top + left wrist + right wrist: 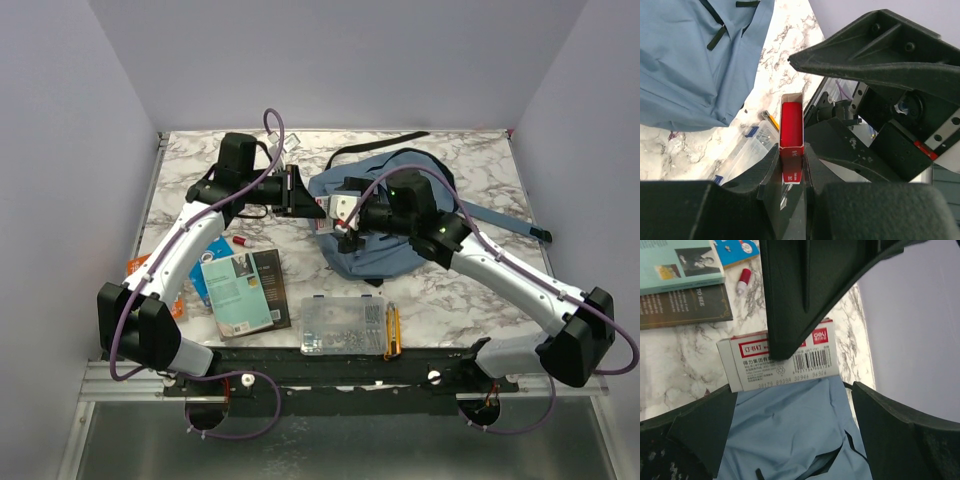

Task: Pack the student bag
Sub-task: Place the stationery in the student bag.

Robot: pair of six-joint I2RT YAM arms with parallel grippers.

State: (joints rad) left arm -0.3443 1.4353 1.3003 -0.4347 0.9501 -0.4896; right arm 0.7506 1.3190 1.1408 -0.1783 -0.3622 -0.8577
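Observation:
The student bag (395, 245), a blue-grey backpack, lies at the back centre of the marble table; it also fills the upper left of the left wrist view (690, 60). My left gripper (318, 205) (791, 152) is shut on a small red and white staple box (340, 208) (791, 125), held above the bag's left edge. My right gripper (347, 215) (795, 395) stands wide open over the bag's fabric (795, 435), facing the left one. The box (750, 365) hangs just beyond its fingertips, untouched by them.
Two books (245, 290) lie at the front left, with a blue packet (215, 250), a red-capped item (238, 241) and an orange item (135, 265) near them. A clear parts case (343, 325) and a yellow knife (392, 330) sit at the front edge.

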